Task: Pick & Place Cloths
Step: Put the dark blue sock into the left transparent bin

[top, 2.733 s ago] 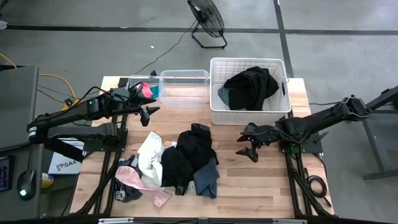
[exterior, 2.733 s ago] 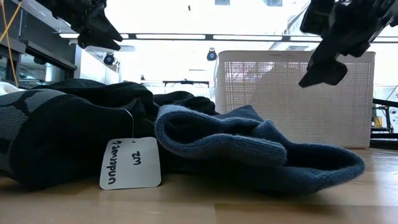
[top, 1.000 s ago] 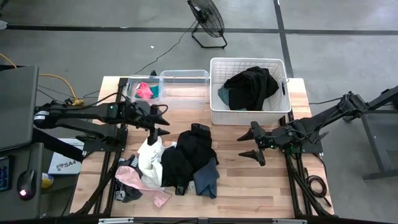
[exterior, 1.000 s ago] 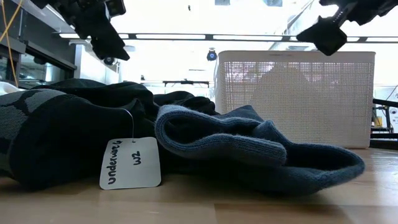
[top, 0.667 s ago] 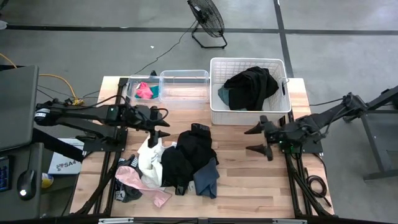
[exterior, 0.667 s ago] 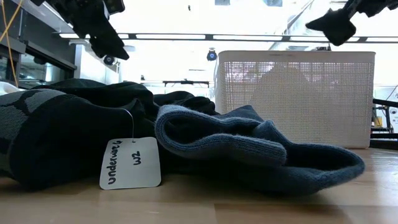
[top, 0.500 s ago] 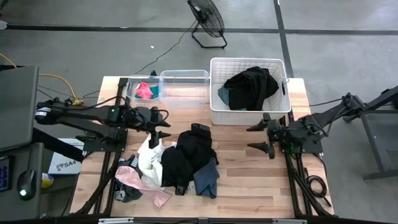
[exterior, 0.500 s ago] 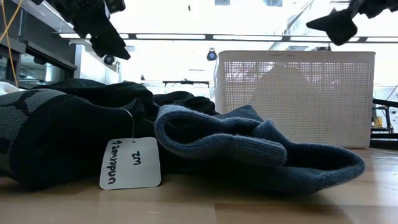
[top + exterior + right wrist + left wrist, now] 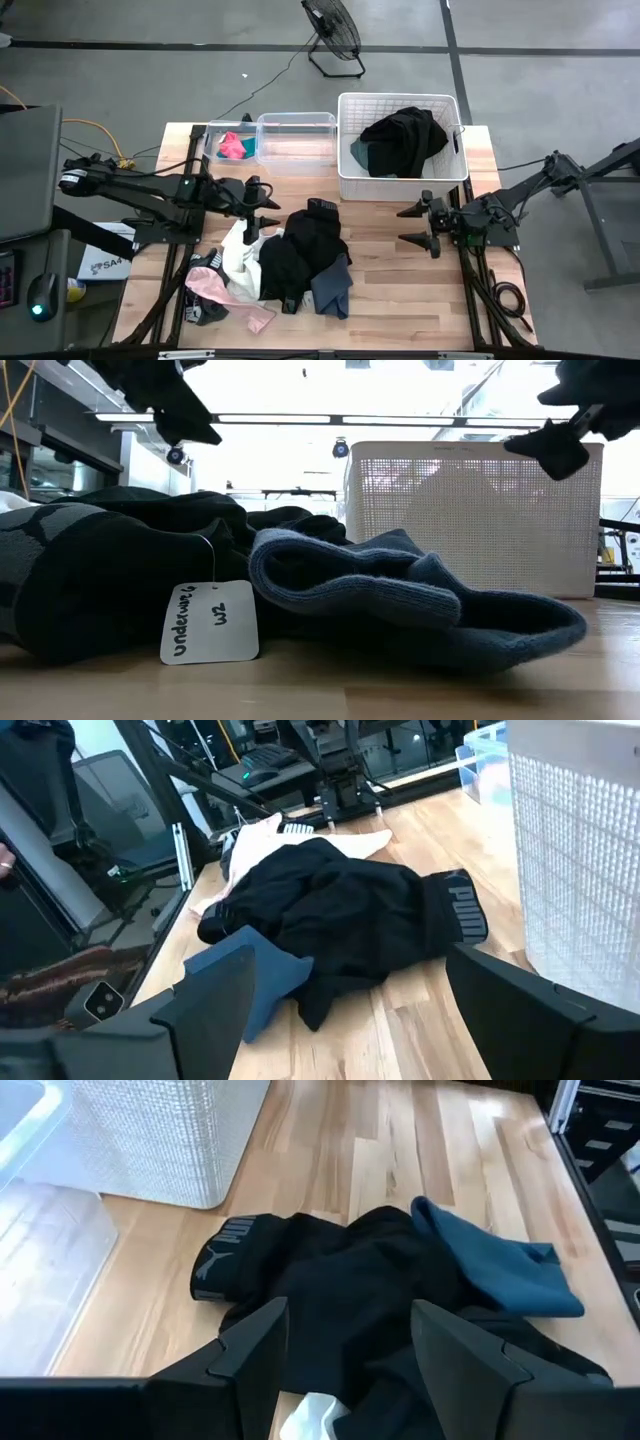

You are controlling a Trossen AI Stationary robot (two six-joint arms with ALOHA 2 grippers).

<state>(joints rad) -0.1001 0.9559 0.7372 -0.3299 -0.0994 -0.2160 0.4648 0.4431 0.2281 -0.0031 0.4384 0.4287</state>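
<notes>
A: From above, where are the cloths (image 9: 285, 262)?

B: Heaped mid-table, black, white, pink, navy; more black lies in the white basket (image 9: 349, 180). The left gripper (image 9: 262, 211) hovers at the heap's edge, jaws parted, empty.

A: And level with the table?

B: Navy folds, a tag (image 9: 209, 622) reading "underwear".

A: The wrists?

B: Lettered black waistband (image 9: 215, 1263). Right gripper (image 9: 350, 980) gapes wide, empty.

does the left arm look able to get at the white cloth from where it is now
Probably yes. The left gripper hangs open right above the pile's left edge, where the white cloth lies on top with nothing over it. The right gripper waits off to the side, clear of the way.
</notes>
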